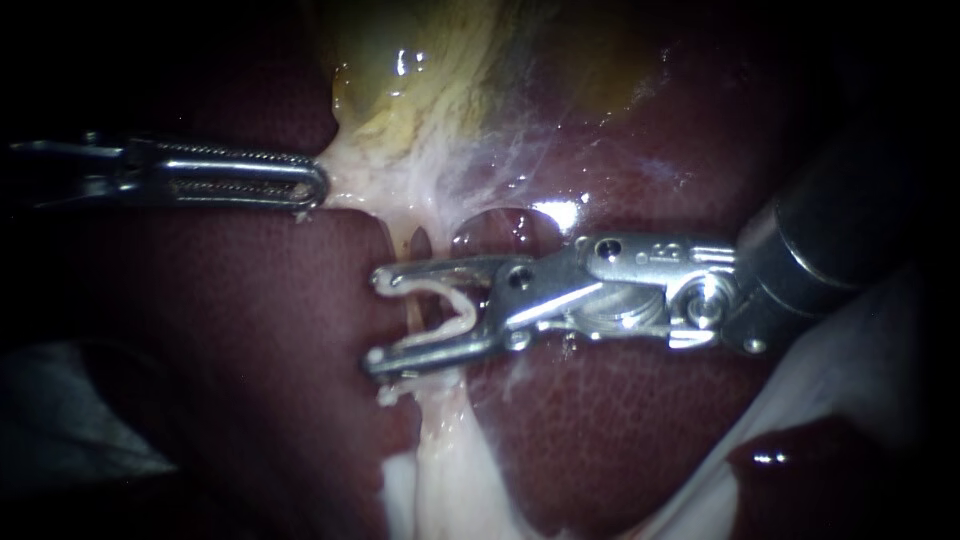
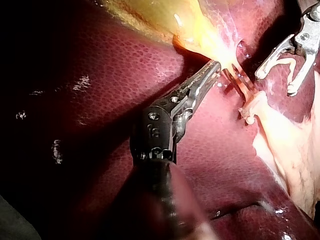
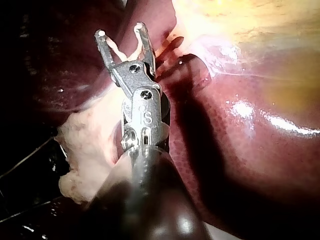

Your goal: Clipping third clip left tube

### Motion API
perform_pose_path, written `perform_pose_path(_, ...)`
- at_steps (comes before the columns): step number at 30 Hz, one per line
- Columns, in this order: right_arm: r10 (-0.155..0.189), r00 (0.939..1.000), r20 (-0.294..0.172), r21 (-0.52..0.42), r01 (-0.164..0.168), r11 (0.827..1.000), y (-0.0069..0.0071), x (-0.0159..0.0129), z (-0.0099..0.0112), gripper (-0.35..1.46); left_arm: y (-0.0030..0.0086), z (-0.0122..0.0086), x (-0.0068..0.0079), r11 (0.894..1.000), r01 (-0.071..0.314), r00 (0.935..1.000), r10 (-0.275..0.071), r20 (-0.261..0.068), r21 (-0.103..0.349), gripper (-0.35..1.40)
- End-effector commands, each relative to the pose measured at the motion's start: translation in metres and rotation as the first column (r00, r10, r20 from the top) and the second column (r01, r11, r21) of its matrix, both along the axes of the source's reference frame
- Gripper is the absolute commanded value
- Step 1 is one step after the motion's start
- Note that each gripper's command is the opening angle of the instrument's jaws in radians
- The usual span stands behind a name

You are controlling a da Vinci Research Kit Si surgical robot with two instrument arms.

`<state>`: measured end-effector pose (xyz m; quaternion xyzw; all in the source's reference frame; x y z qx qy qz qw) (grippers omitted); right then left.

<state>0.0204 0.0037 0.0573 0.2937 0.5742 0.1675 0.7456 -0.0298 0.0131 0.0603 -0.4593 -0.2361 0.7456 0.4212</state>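
Tube [image 1: 417, 315] runs down the middle of the endoscope view, over the liver [image 1: 600, 420]. At left, the left instrument [image 1: 318, 187] has its jaws closed on the pale edge of the gallbladder [image 1: 430, 90], drawing it taut. At centre the tube lies just outside the arms of an open white clip [image 1: 455, 305], which the right instrument [image 1: 377, 317] carries in wide-spread jaws. If that pull slackens, the tube may shift and the clip could bite only part of it, or catch liver beneath.

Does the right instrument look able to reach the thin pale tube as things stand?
Probably yes: the right instrument holds an open white V-shaped clip facing the nearby thin pale tube, nothing between them.
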Motion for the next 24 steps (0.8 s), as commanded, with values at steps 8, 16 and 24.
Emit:
perform_pose_path(8, -0.009, 0.9999, 0.007, -0.007, 0.009, 1.000, -0.0001, -0.0012, 0.0020, 0.49, 0.0001, -0.0001, 0.0002, 1.000, -0.001, 1.0000, 0.001, 0.001, 0.001, -0.35)
perform_pose_path(16, -0.015, 0.9995, 0.028, -0.007, 0.015, 1.000, -0.0001, -0.0021, 0.0087, 0.49, 0.0000, -0.0002, 0.0003, 1.000, -0.001, 1.0000, 0.001, 0.001, 0.001, -0.35)
perform_pose_path(24, -0.004, 0.9991, 0.043, 0.013, 0.004, 1.000, 0.0006, -0.0022, 0.0129, 0.49, 0.0000, -0.0002, 0.0003, 1.000, -0.001, 1.0000, 0.001, 0.001, 0.001, -0.35)
